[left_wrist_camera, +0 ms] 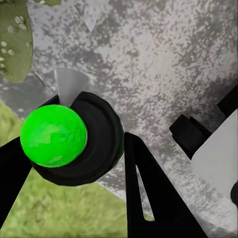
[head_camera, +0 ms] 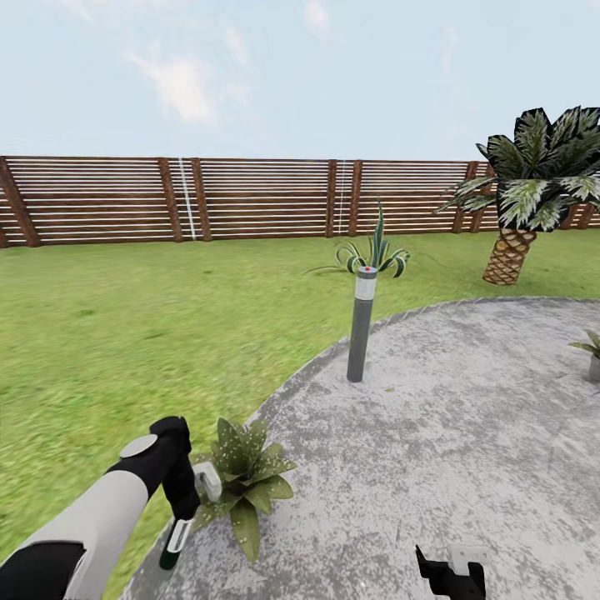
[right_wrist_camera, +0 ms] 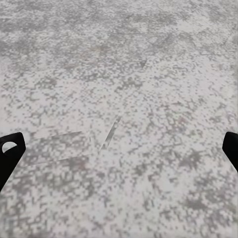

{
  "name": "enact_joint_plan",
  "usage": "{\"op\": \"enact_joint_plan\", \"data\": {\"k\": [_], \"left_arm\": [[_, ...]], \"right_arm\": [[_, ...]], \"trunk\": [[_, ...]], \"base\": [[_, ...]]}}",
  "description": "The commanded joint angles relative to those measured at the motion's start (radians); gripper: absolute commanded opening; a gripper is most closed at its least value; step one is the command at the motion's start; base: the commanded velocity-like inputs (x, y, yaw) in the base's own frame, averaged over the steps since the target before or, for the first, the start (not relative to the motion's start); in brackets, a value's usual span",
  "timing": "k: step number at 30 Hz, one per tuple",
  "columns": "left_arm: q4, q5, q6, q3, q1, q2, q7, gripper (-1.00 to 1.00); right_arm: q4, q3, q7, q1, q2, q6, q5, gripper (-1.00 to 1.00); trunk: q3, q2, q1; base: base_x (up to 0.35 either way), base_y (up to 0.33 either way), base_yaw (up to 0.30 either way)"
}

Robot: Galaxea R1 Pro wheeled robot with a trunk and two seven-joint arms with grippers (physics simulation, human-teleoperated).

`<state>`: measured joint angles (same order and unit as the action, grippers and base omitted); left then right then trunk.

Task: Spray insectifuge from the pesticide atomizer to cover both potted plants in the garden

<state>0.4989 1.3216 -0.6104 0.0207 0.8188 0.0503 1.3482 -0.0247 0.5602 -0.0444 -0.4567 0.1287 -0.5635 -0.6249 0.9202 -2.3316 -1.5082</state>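
Lawn, slat fence [head_camera: 250, 200] and pale sky fill the back; a round grey mottled patio [head_camera: 450, 433] curves in at the front w/ its edge meeting the grass.

Far left: left arm reaches down over the patio rim, left gripper [head_camera: 185, 508] pointing down, jaws clamped on the pesticide atomizer [head_camera: 175, 542], a slim dark green bottle w/ a whitish band, held nozzle-up just beside the nearest potted plant [head_camera: 244, 479]. Left wrist view looks along the bottle end-on: bright green round tip [left_wrist_camera: 53, 135] in a dark collar, black fingers either side, paving below and a speckled leaf [left_wrist_camera: 15, 44] close by. Prob. held this low and near so spray lands on the rosette; angle looks more at the paving than the leaves, so I'd guess it needs re-aiming.

Middle: grey bollard lamp [head_camera: 361, 325] stands upright at the patio edge, a spiky potless plant [head_camera: 375, 254] behind it on the grass.

Right: right gripper [head_camera: 451, 575] low near the frame bottom, jaws apart, nothing between them, over bare paving; idle, likely kept out of the way. Second potted plant [head_camera: 592, 350] sits at the far right edge, well apart from the first. Palm [head_camera: 521, 208] behind it.

No brand, label or writing legible anywhere.
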Motion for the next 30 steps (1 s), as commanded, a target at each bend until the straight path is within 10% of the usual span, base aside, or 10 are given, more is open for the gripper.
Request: {"op": "enact_joint_plan", "data": {"k": [1,21,30], "left_arm": [[0.001,0.004,-0.011,0.002,0.001,0.0,0.008,-1.0],[0.0,0.011,-0.003,0.009,0.031,-0.012,0.08,-1.0],[-0.001,0.013,0.005,0.119,0.026,0.003,0.173,-1.0]], "right_arm": [[0.0,0.006,-0.005,0.0,0.0,-0.003,-0.011,1.0],[0.0,0.006,-0.004,0.0,0.0,-0.003,-0.012,1.0],[0.0,0.006,-0.003,0.0,0.0,-0.003,-0.012,1.0]], "trunk": [[0.001,0.0,0.0],[0.001,0.0,0.0],[0.001,0.0,0.0]], "base": [[0.0,0.0,0.0],[0.071,0.213,-0.201],[0.003,0.003,-0.007]]}}
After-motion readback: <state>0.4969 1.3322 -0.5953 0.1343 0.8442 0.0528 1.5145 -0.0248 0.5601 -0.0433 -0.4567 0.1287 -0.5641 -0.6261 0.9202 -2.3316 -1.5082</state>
